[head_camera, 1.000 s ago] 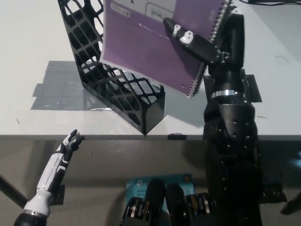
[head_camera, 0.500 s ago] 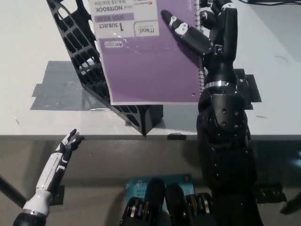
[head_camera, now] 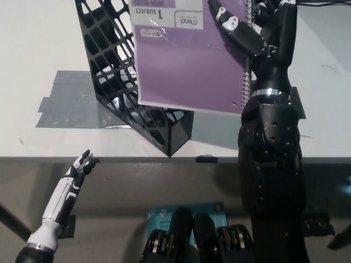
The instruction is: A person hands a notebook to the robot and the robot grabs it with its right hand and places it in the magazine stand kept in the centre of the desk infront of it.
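Note:
My black right hand is shut on a purple spiral notebook, gripping it near its wire-bound right edge. The notebook hangs nearly upright, cover toward the camera, its lower edge above the front of the black mesh magazine stand. The stand sits on the white desk, and the notebook hides its right side. My white left hand rests low at the lower left, below the desk's front edge, fingers apart and holding nothing.
Grey tape patches lie on the desk under and left of the stand. More dark tape shows behind my right arm. A teal label sits below the desk edge.
The notebook has turned from a slant to nearly upright and shifted right and up with my right hand. The left hand has not moved.

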Controlling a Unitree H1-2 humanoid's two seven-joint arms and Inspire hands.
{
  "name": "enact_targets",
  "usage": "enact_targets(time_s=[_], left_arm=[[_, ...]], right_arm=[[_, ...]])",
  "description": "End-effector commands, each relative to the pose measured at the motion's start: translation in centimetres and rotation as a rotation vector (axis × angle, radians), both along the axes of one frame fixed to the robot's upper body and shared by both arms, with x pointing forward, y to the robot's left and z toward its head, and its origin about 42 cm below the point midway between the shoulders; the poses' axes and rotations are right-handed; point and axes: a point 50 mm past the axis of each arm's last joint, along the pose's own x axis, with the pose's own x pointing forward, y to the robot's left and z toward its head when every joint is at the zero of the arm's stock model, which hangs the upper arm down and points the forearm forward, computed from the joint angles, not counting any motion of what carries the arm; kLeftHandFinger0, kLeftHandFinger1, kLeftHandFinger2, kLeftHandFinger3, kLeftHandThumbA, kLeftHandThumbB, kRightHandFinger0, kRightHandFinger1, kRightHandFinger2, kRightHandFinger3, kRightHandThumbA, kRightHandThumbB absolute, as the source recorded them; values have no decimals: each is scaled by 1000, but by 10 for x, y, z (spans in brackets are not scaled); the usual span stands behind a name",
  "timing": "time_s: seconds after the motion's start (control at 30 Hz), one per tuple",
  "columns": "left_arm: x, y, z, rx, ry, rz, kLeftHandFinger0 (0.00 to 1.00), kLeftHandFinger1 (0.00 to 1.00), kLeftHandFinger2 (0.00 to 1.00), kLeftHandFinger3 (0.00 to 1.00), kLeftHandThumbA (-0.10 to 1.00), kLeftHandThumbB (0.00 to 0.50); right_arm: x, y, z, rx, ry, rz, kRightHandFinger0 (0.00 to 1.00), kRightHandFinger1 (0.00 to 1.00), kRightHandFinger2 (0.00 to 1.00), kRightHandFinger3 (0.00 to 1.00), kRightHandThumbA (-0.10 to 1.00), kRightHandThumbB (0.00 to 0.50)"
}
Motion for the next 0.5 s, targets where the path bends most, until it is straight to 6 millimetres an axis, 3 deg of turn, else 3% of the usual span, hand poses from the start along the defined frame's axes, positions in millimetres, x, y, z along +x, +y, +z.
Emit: enact_targets(time_s=[0.0,0.1,0.2,0.23,0.3,0.37,0.4,0.43,0.47], left_arm=[[14,-3,21,20,-89,-37,1000,1000,1000,1000,1000,500],[14,-3,21,17,-88,-37,1000,1000,1000,1000,1000,500],[14,-2,21,19,-90,-36,1000,1000,1000,1000,1000,500],[14,-2,21,14,-89,-35,1000,1000,1000,1000,1000,500],[14,-2,21,13,-88,-35,1000,1000,1000,1000,1000,500],[13,-1,21,18,-89,-32,1000,1000,1000,1000,1000,500],[13,-1,21,18,-89,-32,1000,1000,1000,1000,1000,500],[13,-2,20,13,-88,-32,1000,1000,1000,1000,1000,500],[13,-2,20,12,-88,-32,1000,1000,1000,1000,1000,500]], right_arm=[[-13,5,54,89,-203,21,0,0,214,56,900,26],[-17,-1,62,129,-223,14,0,0,195,24,877,63],[-24,-5,72,156,-253,3,0,0,126,2,854,69],[-31,-11,83,186,-289,7,0,0,11,0,874,73],[-36,-17,91,175,-324,-7,0,0,0,0,908,54],[-42,-23,100,191,-355,-12,0,0,0,0,913,72],[-45,-25,104,195,-367,-15,55,0,0,0,916,56],[-49,-29,110,191,-387,-28,267,0,0,0,925,55],[-50,-30,112,198,-398,-22,108,0,0,0,918,55]])
